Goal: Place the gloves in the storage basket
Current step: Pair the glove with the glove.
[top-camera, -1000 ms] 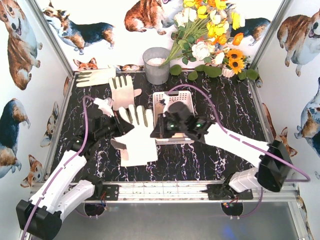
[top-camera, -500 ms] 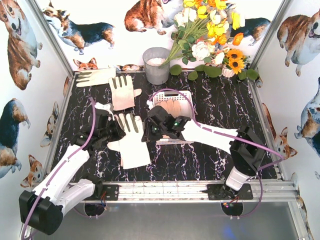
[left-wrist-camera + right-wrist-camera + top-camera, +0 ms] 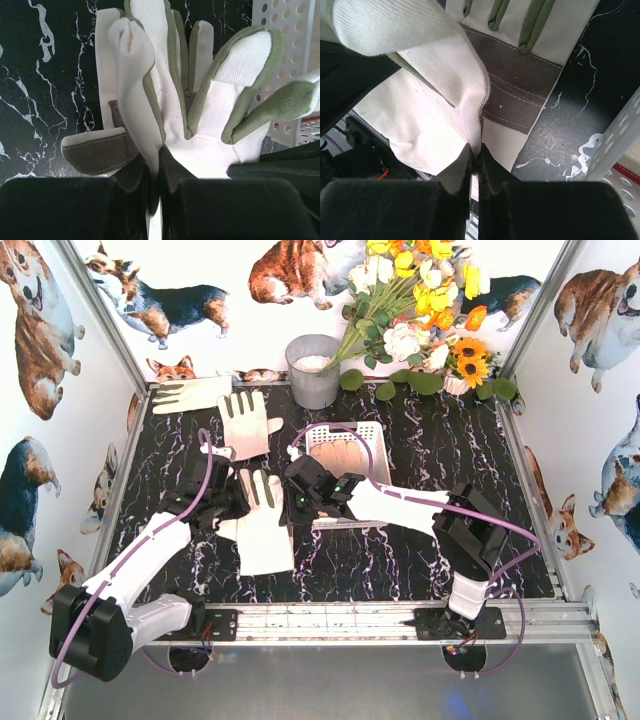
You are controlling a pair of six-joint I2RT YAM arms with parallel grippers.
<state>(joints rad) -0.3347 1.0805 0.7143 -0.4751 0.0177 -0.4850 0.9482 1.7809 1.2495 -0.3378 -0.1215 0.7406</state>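
A white glove [image 3: 262, 530] with green-edged fingers is pinched from both sides left of the storage basket [image 3: 376, 440]. My left gripper [image 3: 228, 502] is shut on a fold of the glove [image 3: 210, 115] near its fingers. My right gripper [image 3: 298, 498] is shut on another fold of the same glove [image 3: 420, 100]. Under it a second glove [image 3: 520, 95] with a grey cuff patch lies flat on the table. A peach glove [image 3: 345, 460] lies inside the basket. Two more gloves lie at the back left, one tan [image 3: 247, 422] and one cream [image 3: 192, 393].
A grey round bucket [image 3: 313, 370] stands behind the basket, with a bunch of flowers [image 3: 420, 310] to its right. The white perforated basket wall [image 3: 290, 30] is close on the right of the held glove. Printed walls enclose the black marble table [image 3: 450, 450].
The right gripper has moved left, off the basket's front, and the left gripper has moved left with it. The glove between them has bunched narrower and shifted slightly left.
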